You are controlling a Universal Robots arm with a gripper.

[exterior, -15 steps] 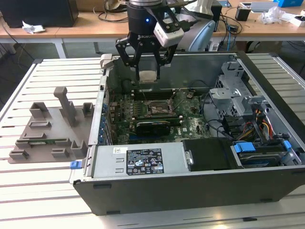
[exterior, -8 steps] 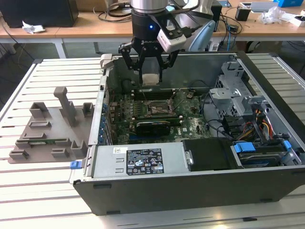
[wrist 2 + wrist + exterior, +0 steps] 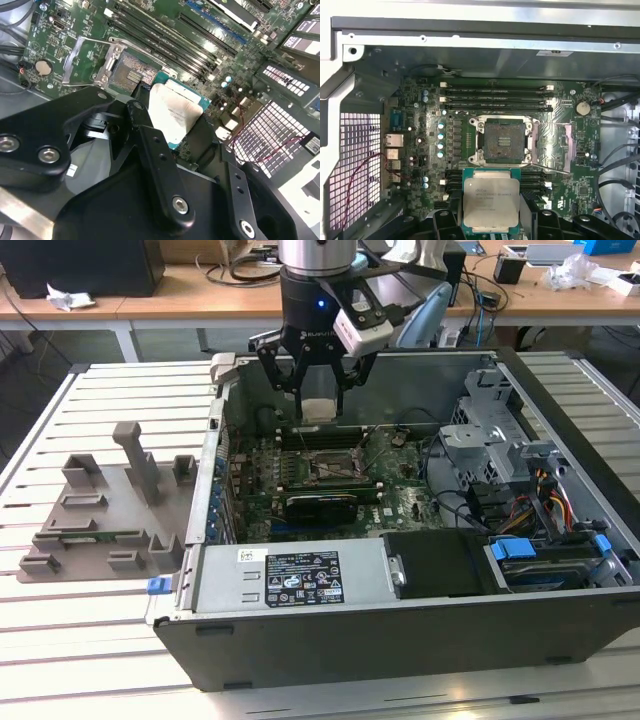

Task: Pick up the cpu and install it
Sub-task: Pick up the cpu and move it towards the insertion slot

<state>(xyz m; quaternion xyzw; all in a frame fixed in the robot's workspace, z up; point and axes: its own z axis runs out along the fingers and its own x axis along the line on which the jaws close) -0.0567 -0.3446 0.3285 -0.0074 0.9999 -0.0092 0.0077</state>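
Observation:
The cpu (image 3: 318,410) is a small silvery square chip, and my gripper (image 3: 318,403) is shut on it by its edges. It hangs above the motherboard inside the open computer case, near the socket (image 3: 326,466). In the first wrist view the cpu (image 3: 491,201) shows flat with a green rim between the black fingers (image 3: 445,220), a short way off the open socket (image 3: 504,140), whose metal load plate (image 3: 551,145) is flipped aside. The second wrist view shows the cpu (image 3: 176,116) beside the bare socket (image 3: 131,71).
The case walls (image 3: 215,480) surround the motherboard. Memory slots (image 3: 495,95) run along both sides of the socket. A drive cage with cables (image 3: 500,455) fills the exterior view's right. A grey plastic tray (image 3: 100,510) with raised blocks lies on the slatted table at the exterior view's left.

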